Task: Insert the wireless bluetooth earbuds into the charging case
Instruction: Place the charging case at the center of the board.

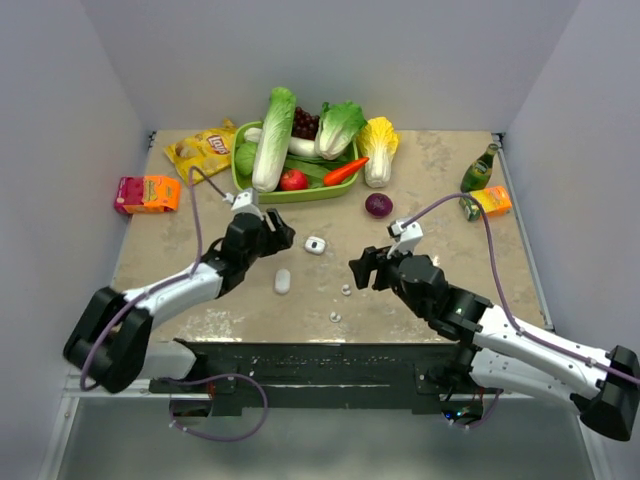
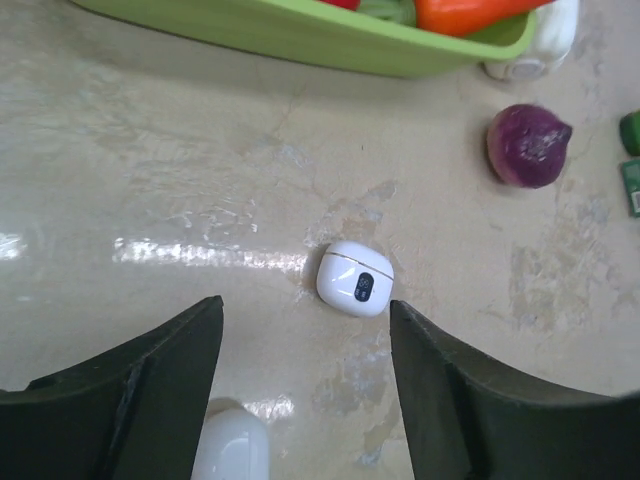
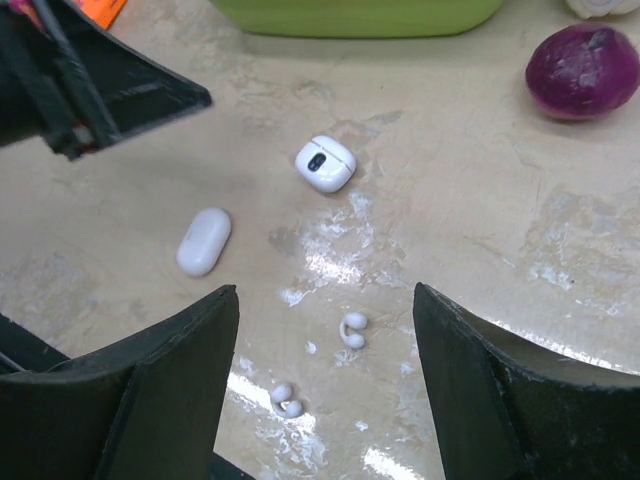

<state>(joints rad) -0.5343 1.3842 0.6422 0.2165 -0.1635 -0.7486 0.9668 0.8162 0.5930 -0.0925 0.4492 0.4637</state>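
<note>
The charging case (image 1: 316,244) is a small white box with a dark centre, lying shut on the table; it also shows in the left wrist view (image 2: 355,279) and the right wrist view (image 3: 325,163). Two tiny white earbuds lie apart on the table, one (image 1: 346,290) (image 3: 352,329) nearer the case, the other (image 1: 335,316) (image 3: 285,399) closer to the front edge. My left gripper (image 1: 275,232) (image 2: 305,305) hangs open just left of the case, empty. My right gripper (image 1: 362,268) (image 3: 325,295) is open above the earbuds, holding nothing.
A white pill-shaped piece (image 1: 282,281) (image 2: 232,450) (image 3: 203,241) lies left of the earbuds. A green tray (image 1: 243,185) of vegetables stands at the back, a purple onion (image 1: 379,205) beside it. Snack packs (image 1: 147,193) are at the left, a bottle (image 1: 479,169) and carton (image 1: 488,203) at the right.
</note>
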